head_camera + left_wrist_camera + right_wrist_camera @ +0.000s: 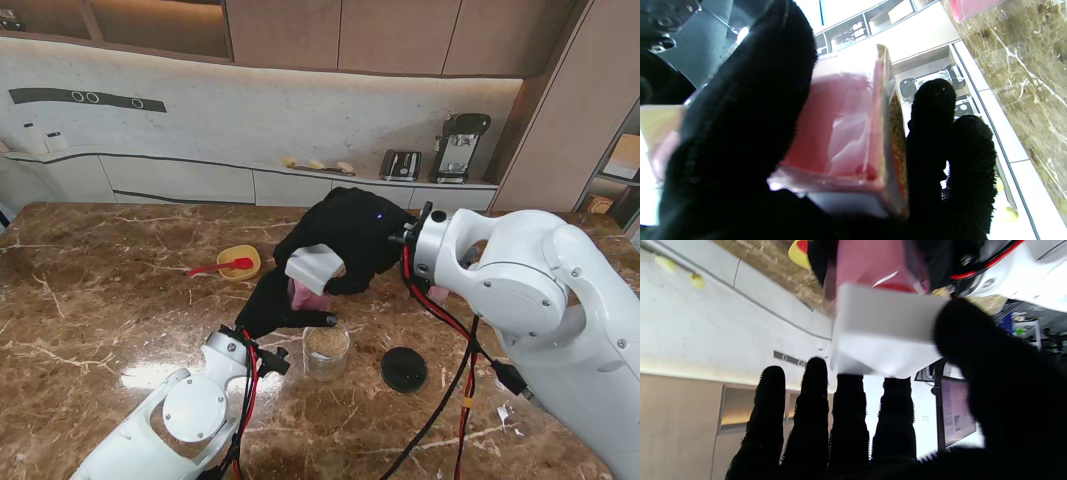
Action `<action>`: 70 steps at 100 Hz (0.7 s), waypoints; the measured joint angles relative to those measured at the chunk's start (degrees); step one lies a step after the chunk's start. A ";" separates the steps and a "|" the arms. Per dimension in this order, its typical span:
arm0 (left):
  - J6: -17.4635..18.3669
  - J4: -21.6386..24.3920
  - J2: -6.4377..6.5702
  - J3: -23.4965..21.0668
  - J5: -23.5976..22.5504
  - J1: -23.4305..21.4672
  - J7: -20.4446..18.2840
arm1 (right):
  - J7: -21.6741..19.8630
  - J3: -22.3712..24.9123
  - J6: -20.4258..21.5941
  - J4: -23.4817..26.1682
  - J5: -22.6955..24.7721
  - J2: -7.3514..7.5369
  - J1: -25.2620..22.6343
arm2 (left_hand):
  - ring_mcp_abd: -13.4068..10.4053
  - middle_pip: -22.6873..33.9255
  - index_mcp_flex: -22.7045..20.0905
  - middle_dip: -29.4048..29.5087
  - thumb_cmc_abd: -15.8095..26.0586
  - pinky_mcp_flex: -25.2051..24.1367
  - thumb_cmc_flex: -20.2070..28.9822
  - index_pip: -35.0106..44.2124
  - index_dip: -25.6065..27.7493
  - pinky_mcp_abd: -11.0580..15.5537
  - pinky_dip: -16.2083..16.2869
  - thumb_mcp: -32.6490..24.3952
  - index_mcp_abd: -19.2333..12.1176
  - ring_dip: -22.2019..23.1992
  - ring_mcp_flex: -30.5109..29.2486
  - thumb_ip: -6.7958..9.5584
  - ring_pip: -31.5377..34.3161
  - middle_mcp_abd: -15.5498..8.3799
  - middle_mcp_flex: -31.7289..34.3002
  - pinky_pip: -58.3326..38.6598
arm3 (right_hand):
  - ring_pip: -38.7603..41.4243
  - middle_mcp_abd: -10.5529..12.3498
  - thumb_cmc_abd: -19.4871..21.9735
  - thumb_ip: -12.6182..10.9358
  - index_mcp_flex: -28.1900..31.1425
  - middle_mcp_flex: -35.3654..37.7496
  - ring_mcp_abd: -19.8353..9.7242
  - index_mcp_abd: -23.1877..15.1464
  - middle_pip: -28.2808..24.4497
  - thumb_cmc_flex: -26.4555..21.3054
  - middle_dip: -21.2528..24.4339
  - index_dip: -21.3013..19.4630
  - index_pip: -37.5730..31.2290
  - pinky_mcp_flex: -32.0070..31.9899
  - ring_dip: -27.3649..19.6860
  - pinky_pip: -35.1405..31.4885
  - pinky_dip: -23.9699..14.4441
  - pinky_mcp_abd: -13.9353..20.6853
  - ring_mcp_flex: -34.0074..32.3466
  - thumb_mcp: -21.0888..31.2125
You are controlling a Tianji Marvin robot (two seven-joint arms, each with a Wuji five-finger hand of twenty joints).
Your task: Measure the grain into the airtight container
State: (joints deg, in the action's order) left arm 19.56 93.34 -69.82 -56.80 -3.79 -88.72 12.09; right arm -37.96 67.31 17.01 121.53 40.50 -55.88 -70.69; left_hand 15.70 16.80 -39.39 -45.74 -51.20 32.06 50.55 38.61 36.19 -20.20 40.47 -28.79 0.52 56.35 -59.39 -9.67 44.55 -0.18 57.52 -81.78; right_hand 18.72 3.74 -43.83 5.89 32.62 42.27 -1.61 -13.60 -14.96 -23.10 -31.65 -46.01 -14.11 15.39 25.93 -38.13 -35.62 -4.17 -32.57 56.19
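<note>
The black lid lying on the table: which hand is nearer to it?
The left hand. The black lid lies apart; left hand grips the pink container, right hand is closing on its white lid.

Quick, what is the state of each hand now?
Left hand: shut on the pink transparent plastic container.
Right hand: closing on the white plastic lid.

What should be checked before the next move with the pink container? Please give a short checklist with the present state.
1. Left hand grips the pink container: ok.
2. Right hand holds the white lid at its top: not yet, still closing.
3. Glass jar stands upright, open, grain inside: ok.
4. Pink container is over the jar's mouth: cannot tell.
5. Black lid lies apart from the jar: ok.
6. Yellow bowl with the red spoon is away from the hands: ok.
</note>
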 measured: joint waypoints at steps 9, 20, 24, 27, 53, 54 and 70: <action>0.04 0.00 -0.04 0.04 0.02 0.05 0.05 | 7.42 -0.94 -1.48 -0.25 6.14 -0.79 -0.91 | 0.00 0.00 0.00 0.00 0.00 0.00 0.00 0.00 0.00 0.00 0.00 0.00 0.07 0.00 0.00 0.00 0.00 0.00 0.00 0.00 | 3.71 0.79 3.46 0.84 7.60 11.00 -0.39 3.19 -5.09 6.72 -4.39 0.16 -2.86 5.48 3.73 -5.17 -0.83 -0.70 -8.95 -10.57; 0.13 0.13 -0.07 0.02 0.06 0.10 0.19 | 15.06 -1.89 -4.06 -1.34 10.61 -2.27 -2.62 | -0.01 0.00 0.00 0.00 0.00 0.00 0.00 0.00 0.00 0.00 0.00 0.00 0.07 0.00 0.00 0.00 0.00 0.00 0.00 0.00 | 9.89 0.91 12.93 -0.04 15.49 20.14 -0.19 5.27 -8.89 14.58 -6.92 0.17 -10.35 12.46 6.06 -13.45 -0.83 -1.24 -18.23 -17.11; 0.13 0.13 -0.07 0.03 0.05 0.09 0.19 | 15.42 -2.00 -4.20 -1.59 11.46 -2.74 -2.89 | -0.01 0.00 0.00 0.00 0.00 0.00 0.00 0.00 0.00 0.00 0.00 0.00 0.07 0.00 0.00 0.00 0.00 0.00 0.00 0.00 | 10.46 0.91 15.64 -0.74 16.93 22.02 0.14 5.27 -9.32 18.98 -6.94 0.51 -12.10 13.90 6.58 -15.60 -0.80 -1.33 -20.15 -15.11; 0.13 0.13 -0.07 0.04 0.03 0.07 0.19 | 15.36 -2.04 -4.20 -1.63 12.39 -3.00 -3.03 | -0.01 0.00 0.00 0.00 0.00 0.00 0.00 0.00 0.00 0.00 0.00 0.00 0.07 0.00 0.00 0.00 0.00 0.00 0.00 0.00 | 10.99 0.89 17.37 -1.31 17.59 22.68 0.14 5.27 -9.25 21.91 -6.94 1.17 -12.71 14.43 6.58 -16.96 -0.77 -1.37 -20.84 -14.09; 0.12 0.11 -0.07 -0.21 0.02 -0.22 0.54 | 13.72 0.46 -5.45 0.06 7.84 -3.25 -6.44 | -0.01 0.00 0.00 0.00 0.00 0.00 0.00 0.00 0.00 0.00 0.00 0.00 0.07 0.00 0.00 -0.01 0.00 0.00 0.00 0.00 | -3.27 -0.85 26.30 -2.57 -2.43 2.29 1.90 7.78 3.60 25.32 2.95 12.64 1.32 5.97 1.15 -11.57 4.37 -1.73 -8.49 -14.81; 0.12 0.12 -0.07 -0.23 0.02 -0.24 0.55 | 13.71 0.81 -5.09 0.07 7.25 -3.25 -6.57 | -0.01 0.00 0.00 0.00 0.00 0.00 0.00 0.00 0.00 0.00 0.00 0.00 0.07 0.00 0.00 -0.01 0.00 0.00 0.00 0.00 | -3.96 -1.29 25.52 -2.57 -3.61 0.69 1.94 8.03 3.94 23.84 3.43 12.72 1.84 5.11 0.84 -10.77 4.37 -2.13 -7.24 -14.76; 0.11 0.34 -0.05 -0.60 -0.06 -0.58 0.55 | 4.47 5.17 0.60 0.31 -8.15 -2.32 -5.82 | -0.01 0.00 0.00 0.00 0.00 0.00 0.00 0.00 0.00 0.00 0.00 0.00 0.07 0.00 0.00 -0.01 0.00 0.00 0.00 0.00 | -10.22 -2.84 10.82 -4.44 -12.72 -18.32 2.22 4.92 8.82 4.27 7.17 11.75 6.95 -4.62 -3.58 0.66 4.27 -2.00 7.50 -4.45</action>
State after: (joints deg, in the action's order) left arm 19.67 93.69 -69.88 -57.40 -3.85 -89.31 12.64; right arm -33.50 72.48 17.61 121.84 32.34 -58.20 -76.51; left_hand 15.69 16.80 -39.39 -45.74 -51.20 32.06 50.55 38.61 36.19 -20.19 40.47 -28.79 0.59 56.35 -59.39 -9.67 44.55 -0.18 57.52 -81.78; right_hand 8.49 0.90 -33.02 1.45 19.90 23.95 0.61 -8.67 -6.13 -18.83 -24.47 -34.26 -7.17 10.77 22.35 -37.47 -31.35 -6.17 -25.08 51.74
